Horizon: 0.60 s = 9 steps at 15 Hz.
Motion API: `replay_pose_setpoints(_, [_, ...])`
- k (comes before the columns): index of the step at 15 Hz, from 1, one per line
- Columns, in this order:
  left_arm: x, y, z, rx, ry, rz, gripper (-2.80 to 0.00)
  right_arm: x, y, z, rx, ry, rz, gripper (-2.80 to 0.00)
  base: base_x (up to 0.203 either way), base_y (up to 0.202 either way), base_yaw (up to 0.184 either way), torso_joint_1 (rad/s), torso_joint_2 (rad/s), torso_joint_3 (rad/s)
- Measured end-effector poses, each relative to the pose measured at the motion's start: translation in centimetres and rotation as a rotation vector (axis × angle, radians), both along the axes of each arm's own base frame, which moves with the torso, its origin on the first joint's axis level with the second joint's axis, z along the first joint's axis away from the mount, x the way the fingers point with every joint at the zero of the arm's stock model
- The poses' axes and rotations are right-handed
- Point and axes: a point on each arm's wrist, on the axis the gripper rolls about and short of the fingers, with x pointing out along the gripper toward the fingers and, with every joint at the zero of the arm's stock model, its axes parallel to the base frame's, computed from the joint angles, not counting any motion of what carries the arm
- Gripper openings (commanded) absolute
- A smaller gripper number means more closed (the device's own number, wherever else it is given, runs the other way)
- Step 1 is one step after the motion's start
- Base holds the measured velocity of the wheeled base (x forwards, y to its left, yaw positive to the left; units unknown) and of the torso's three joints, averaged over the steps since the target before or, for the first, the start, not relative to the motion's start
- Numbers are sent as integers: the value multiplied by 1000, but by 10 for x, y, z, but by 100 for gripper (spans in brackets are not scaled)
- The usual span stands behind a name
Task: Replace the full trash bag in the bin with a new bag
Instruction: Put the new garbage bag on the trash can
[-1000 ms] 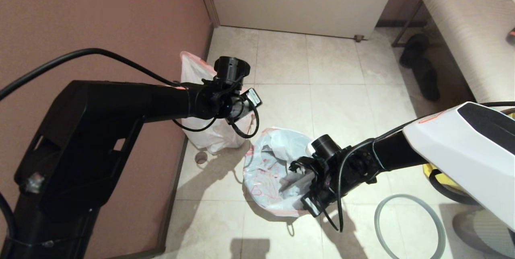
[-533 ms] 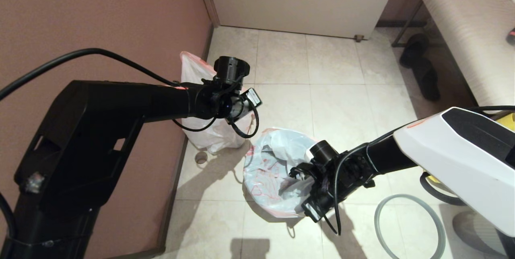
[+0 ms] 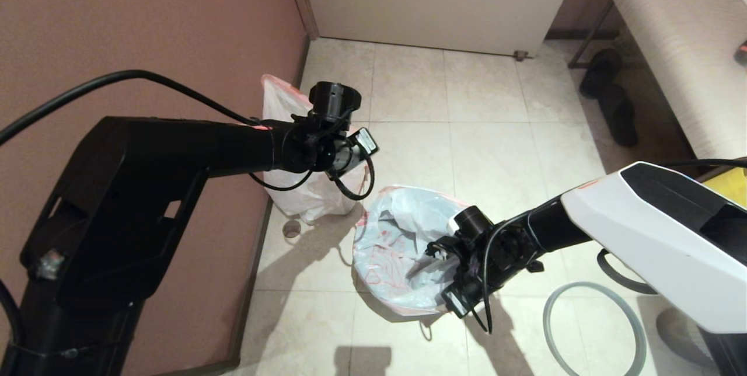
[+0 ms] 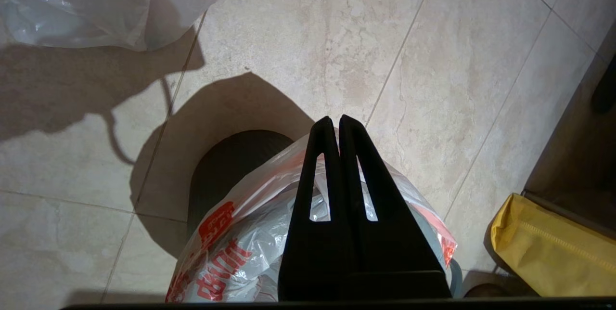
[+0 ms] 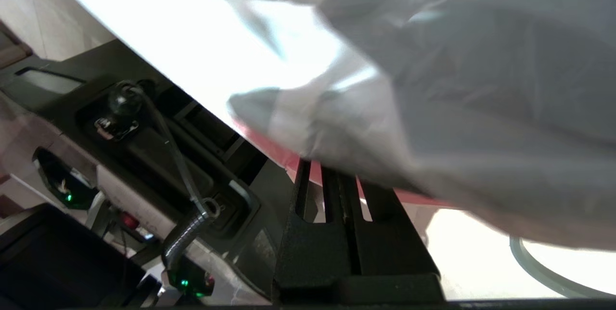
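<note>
Our right gripper (image 3: 435,256), pinched on the new bag (image 3: 397,242), sits inside the bin's mouth; our clenched left gripper (image 4: 335,124) hangs beside the full trash bag (image 3: 303,189), farther from the bin.

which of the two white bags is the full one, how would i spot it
Start at the brown wall on the left of the head view and follow it down to the floor. The full trash bag stands upright there, partly behind the left arm. Unlike the new bag, which is spread open over the bin in mid-floor with bold red print, this one is bunched and closed at the top.
</note>
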Motion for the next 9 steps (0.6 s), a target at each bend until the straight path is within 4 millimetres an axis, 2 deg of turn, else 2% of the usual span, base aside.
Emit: replay_pose_setpoints(9, [0,-1,0,-1,1,-1,-280,19,-2,-6,112,-127,-77,-280,0,0,0,0,0,0])
